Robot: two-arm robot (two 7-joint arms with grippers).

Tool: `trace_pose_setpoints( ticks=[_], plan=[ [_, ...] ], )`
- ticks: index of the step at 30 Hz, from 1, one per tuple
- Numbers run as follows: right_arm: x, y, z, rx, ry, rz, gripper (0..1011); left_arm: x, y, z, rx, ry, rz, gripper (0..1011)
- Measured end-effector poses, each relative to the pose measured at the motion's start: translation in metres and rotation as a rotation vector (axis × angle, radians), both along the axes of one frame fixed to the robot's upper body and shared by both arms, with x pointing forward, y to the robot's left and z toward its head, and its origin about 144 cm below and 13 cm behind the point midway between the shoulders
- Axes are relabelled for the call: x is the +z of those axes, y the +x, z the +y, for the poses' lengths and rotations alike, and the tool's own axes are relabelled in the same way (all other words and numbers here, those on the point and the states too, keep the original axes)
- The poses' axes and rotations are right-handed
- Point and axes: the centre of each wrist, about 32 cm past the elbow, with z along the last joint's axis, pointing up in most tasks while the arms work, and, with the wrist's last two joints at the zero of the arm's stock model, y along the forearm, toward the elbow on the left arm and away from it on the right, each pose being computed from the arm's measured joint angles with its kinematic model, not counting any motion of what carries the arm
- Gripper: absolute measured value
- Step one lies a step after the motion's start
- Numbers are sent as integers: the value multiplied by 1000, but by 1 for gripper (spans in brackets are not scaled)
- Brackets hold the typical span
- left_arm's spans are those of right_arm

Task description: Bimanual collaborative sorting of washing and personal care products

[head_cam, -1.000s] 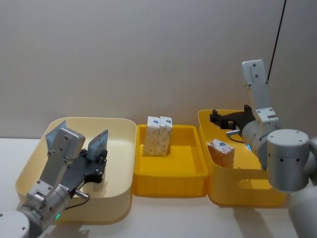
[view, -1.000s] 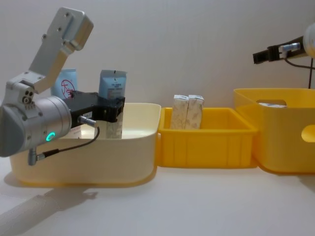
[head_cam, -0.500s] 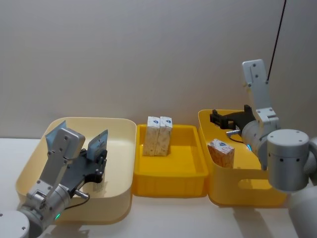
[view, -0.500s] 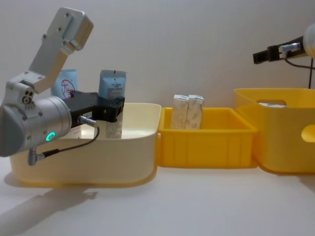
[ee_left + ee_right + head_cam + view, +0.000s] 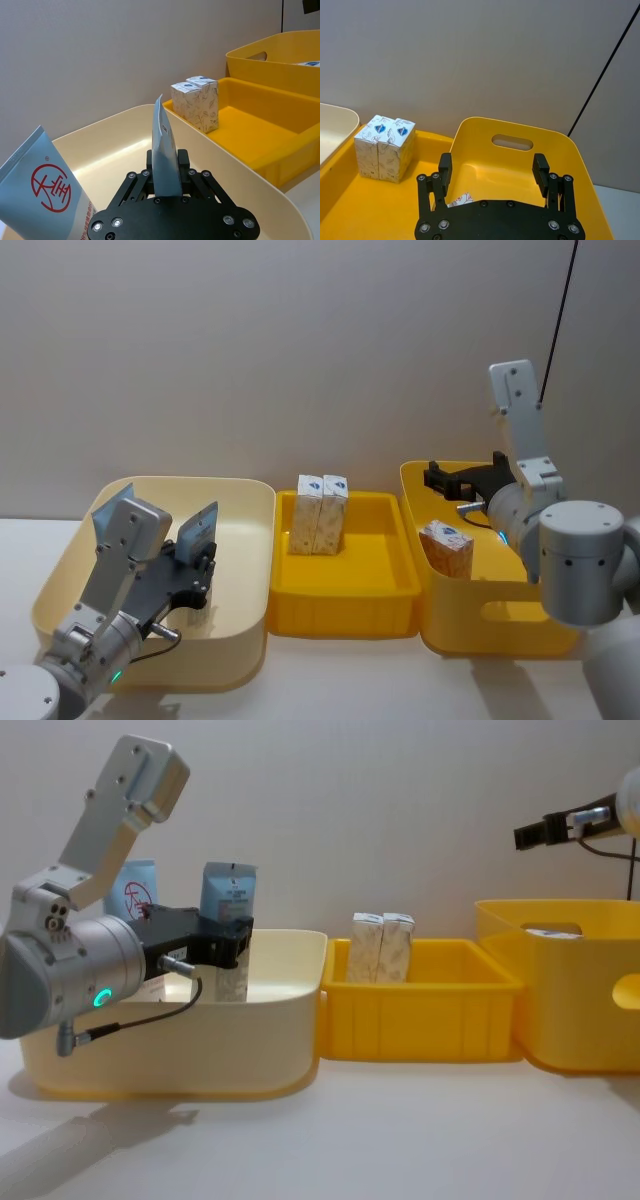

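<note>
- Pinching a pale-blue tube (image 5: pixel 163 140) low on its body, the left gripper (image 5: pixel 167 172) keeps it upright inside the cream bin (image 5: pixel 200 1040); the red-logo tube (image 5: pixel 47 185) stands just beside it.
- The right gripper (image 5: pixel 492 167) hangs spread and empty over the tall yellow bin (image 5: pixel 560 1000), where one carton (image 5: pixel 447 545) sits.
- Two cartons (image 5: pixel 320 512) stand together in the middle tray (image 5: pixel 420 1020).
- Risk, I think: the soft tube may bend, slip, or catch the bin rim when lifted.
- The table (image 5: pixel 350 1140) is pale, and the wall (image 5: pixel 300 340) is plain.
</note>
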Motion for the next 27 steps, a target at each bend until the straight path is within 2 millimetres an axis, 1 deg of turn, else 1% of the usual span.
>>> trace_pose_setpoints(
  ticks=[16,23,27],
  plan=[
    [0,0,0,0,0,0,1001,0,0,0,0,-2,-2,238],
    [0,0,0,0,0,0,1001,1,0,-1,-7,-21,-38,237],
    [0,0,0,0,0,0,1001,6,0,-3,-15,-29,-71,237]
  ],
)
